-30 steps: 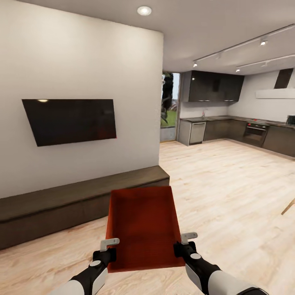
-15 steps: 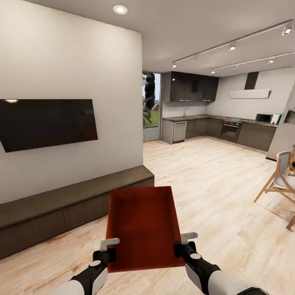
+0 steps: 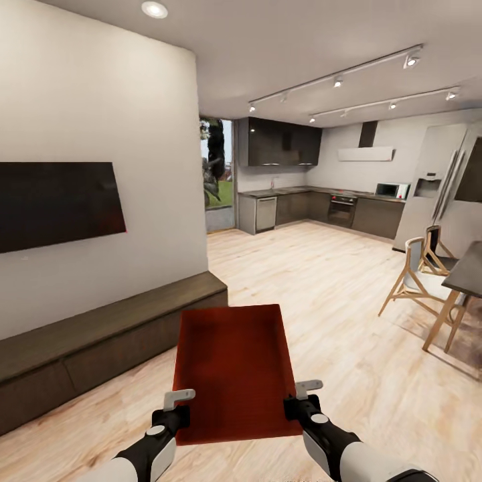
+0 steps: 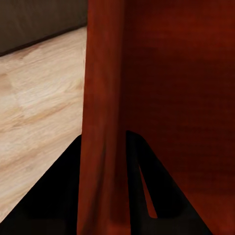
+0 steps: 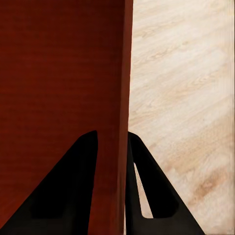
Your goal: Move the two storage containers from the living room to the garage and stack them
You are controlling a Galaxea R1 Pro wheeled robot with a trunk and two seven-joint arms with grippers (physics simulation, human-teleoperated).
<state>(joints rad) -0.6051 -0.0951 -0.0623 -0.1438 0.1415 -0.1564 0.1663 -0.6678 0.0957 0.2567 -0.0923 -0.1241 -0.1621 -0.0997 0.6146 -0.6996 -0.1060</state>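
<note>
Container point(image 3: 234, 365) rim (both walls clamped)

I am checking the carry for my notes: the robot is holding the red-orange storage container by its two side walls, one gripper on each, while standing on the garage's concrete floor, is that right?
Not quite. The left gripper and right gripper do pinch the side walls of the storage container, but the head view shows a light wood-plank floor beside a wall TV, not concrete.
</note>
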